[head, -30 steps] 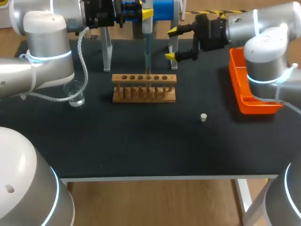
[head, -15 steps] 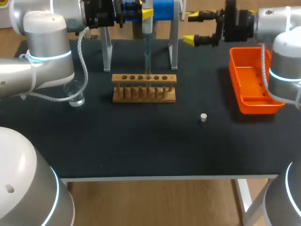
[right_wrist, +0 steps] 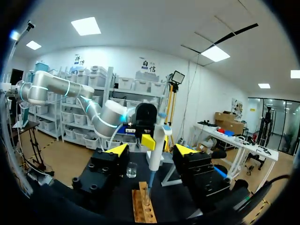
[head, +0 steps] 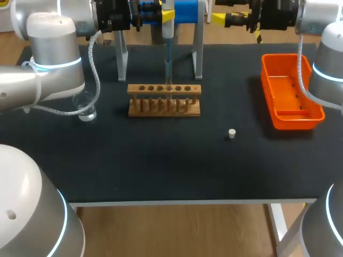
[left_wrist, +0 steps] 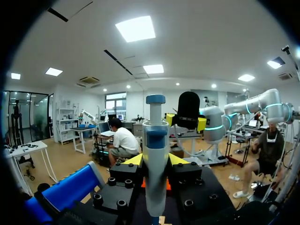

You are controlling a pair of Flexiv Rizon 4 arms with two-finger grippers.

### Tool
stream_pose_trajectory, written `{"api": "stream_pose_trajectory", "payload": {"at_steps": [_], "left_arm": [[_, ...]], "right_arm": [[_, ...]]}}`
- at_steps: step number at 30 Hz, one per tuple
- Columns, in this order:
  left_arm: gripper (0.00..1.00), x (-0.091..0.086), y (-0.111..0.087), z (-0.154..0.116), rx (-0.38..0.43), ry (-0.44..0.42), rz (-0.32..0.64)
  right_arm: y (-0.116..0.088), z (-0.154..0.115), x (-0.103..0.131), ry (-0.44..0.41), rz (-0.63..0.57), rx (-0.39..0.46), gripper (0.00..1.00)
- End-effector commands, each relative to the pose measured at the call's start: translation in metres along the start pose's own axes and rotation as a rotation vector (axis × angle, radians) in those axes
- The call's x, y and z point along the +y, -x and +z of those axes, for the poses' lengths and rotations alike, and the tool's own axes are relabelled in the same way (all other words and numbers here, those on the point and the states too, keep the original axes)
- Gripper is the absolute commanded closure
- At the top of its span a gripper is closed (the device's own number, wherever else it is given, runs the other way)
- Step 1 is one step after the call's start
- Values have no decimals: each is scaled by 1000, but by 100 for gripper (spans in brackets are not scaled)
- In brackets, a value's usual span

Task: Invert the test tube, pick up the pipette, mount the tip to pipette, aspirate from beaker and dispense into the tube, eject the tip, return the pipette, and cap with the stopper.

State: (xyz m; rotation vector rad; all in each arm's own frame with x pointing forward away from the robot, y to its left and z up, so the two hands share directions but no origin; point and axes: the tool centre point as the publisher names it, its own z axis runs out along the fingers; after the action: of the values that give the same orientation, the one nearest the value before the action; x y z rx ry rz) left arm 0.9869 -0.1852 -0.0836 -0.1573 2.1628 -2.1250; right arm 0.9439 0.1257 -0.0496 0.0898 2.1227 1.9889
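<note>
Above the rack, left pincer on pipette (right pincer agape)

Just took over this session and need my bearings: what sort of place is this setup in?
Probably a lab bench staged for a liquid-handling exercise: a wooden test tube rack, a glass beaker and a pipette above the rack, all on a black table.

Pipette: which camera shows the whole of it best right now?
The right wrist view: the pipette stands side-on, visible nearly whole down to its tip, over the rack. The left wrist view shows only its upper body, close up in the left gripper; its tip is hidden. The head view shows only its lower shaft.
</note>
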Motion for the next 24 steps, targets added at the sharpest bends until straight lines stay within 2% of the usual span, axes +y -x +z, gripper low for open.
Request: {"api": "stream_pose_trajectory", "payload": {"at_steps": [1,7,15,24], "left_arm": [[100,0,1,1,1,0,1],[100,0,1,1,1,0,1],[100,0,1,1,1,0,1],[100,0,1,1,1,0,1]], "right_arm": [[5,6,15,11,-3,7,100],[6,16,31,29,11,25,100],[11,35,45,51,91,65,100],[14,63,65,62,93,81,100]]}}
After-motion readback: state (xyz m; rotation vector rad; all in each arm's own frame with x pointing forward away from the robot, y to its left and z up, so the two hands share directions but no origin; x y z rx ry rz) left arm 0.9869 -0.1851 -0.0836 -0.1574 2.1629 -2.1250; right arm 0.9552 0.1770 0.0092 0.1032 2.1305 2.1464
